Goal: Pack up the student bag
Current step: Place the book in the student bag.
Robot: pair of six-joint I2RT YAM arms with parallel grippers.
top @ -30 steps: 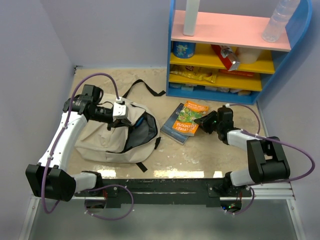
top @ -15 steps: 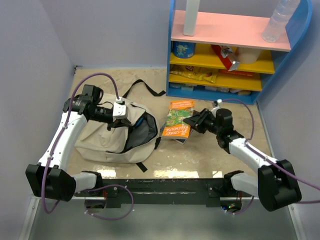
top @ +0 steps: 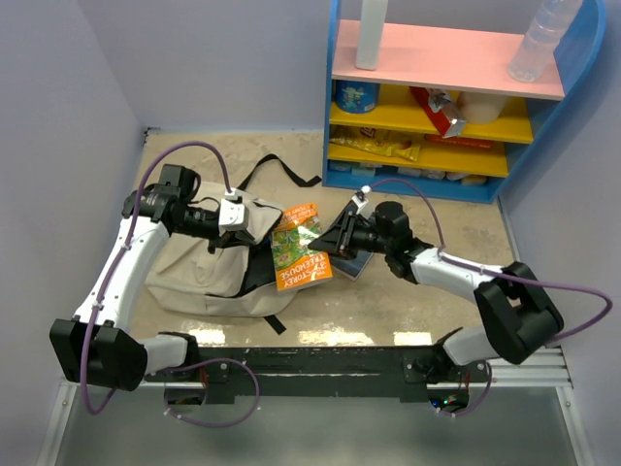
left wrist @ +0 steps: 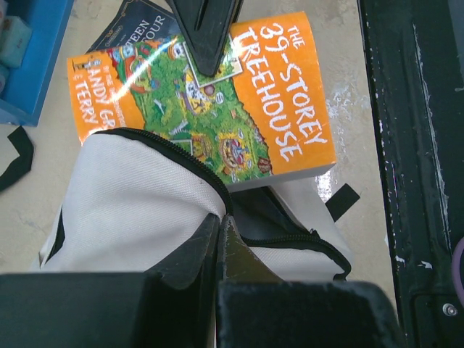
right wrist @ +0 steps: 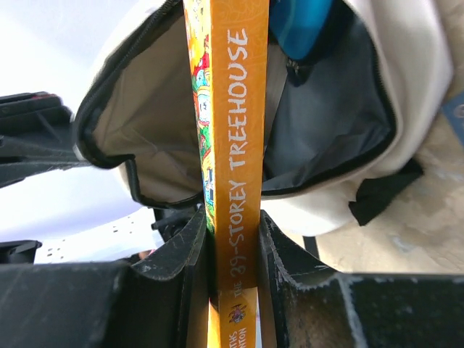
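Note:
The student bag [top: 199,267], beige canvas with black straps, lies left of centre with its dark mouth facing right. My left gripper [top: 250,230] is shut on the zipped rim of that mouth [left wrist: 220,221] and holds it up. My right gripper [top: 337,236] is shut on an orange book, "The 39-Storey Treehouse" [top: 299,249]. The jaws clamp it near the spine's middle. The book is held in front of the bag's opening [right wrist: 145,138]. Something blue [right wrist: 301,25] shows inside the bag.
A dark blue book [top: 353,264] lies on the table under my right arm. A blue shelf unit [top: 335,116] with yellow and pink boards stands at the back right, with a bottle [top: 541,39] on top. A black strap [top: 281,170] trails behind the bag.
My right arm has lifted the orange book off the dark blue one and carried it left to the bag's mouth. The left arm has held still.

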